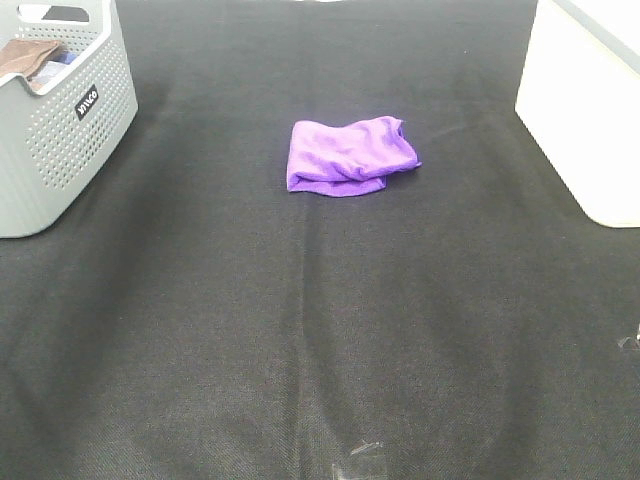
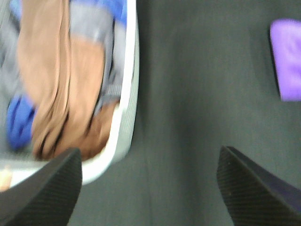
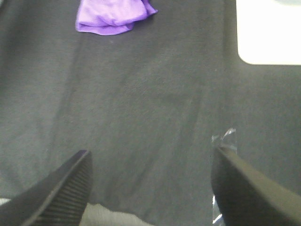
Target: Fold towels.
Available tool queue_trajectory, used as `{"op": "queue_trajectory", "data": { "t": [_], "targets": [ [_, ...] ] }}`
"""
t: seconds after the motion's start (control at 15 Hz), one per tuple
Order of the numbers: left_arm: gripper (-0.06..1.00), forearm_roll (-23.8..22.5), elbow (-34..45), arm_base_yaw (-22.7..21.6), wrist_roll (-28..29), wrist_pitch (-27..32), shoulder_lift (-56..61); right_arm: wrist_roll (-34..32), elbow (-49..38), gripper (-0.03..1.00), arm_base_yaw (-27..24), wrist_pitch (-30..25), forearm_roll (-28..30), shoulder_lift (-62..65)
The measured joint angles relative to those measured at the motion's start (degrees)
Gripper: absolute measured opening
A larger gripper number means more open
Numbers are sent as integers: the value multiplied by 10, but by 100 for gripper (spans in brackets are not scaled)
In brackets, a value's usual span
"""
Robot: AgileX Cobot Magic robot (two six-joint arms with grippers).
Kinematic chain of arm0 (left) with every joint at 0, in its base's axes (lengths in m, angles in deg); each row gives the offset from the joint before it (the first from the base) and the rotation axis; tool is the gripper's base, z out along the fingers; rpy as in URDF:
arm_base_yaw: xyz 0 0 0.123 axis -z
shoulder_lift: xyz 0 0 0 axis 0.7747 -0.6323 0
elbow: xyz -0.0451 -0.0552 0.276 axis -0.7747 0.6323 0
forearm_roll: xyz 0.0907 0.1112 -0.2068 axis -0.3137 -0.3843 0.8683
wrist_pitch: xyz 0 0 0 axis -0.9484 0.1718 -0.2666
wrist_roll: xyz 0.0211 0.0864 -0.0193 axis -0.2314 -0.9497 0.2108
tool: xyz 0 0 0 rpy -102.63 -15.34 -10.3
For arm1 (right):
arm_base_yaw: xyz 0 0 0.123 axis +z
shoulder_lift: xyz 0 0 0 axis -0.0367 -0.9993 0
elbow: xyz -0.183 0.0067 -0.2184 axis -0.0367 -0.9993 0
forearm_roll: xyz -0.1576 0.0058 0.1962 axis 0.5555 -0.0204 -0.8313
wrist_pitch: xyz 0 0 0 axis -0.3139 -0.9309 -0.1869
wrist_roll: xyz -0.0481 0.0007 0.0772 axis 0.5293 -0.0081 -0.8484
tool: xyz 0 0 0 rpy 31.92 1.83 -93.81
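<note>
One purple towel [image 1: 348,156] lies in the middle of the black cloth [image 1: 300,340] covering the table, bunched into a loose, uneven fold with one corner poking out toward the white bin [image 1: 585,110]. It sits apart from both containers, nothing touching it.

Two containers. One grey perforated basket [image 1: 70,120] at the far left, one plain white bin at the far right edge.

Inside the basket: a brown towel [image 2: 61,89] draped across the top, blue fabric [image 2: 19,120] showing in two patches around it, some grey fabric too. The left wrist picture is blurred, so the exact count of pieces in the basket can't be told.

Two grippers, neither seen in the high view. Left gripper [image 2: 148,183]: jaws spread wide, nothing between them, hanging over the basket rim and the bare cloth beside it; the purple towel shows at the edge of that view, well apart. Right gripper [image 3: 150,183]: jaws also spread wide, empty, above bare cloth, with the purple towel well ahead and a corner of the white bin off to the side.

One scrap of clear tape [image 3: 224,137] sits on the cloth near the right gripper's finger [image 3: 244,188].
</note>
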Motion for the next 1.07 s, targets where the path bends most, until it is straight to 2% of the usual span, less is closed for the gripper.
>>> {"op": "queue_trajectory", "data": {
  "t": [0.13, 0.47, 0.6, 0.8, 1.07],
  "targets": [
    [73, 0, 138, 0, 11, -15, 128, 0, -49, 71, 0, 0, 1, 107],
    [73, -6, 455, 0, 38, -138, 440, 0, -143, 71, 0, -1, 13, 330],
    [73, -8, 547, 0, 39, -140, 530, 1, -170, 71, 0, -2, 37, 390],
    [73, -14, 623, 0, 23, -109, 665, 26, -199, 71, 0, -3, 63, 400],
    [73, -23, 638, 0, 20, -57, 810, 50, -266, 71, 0, -3, 68, 400]
  ]
}}
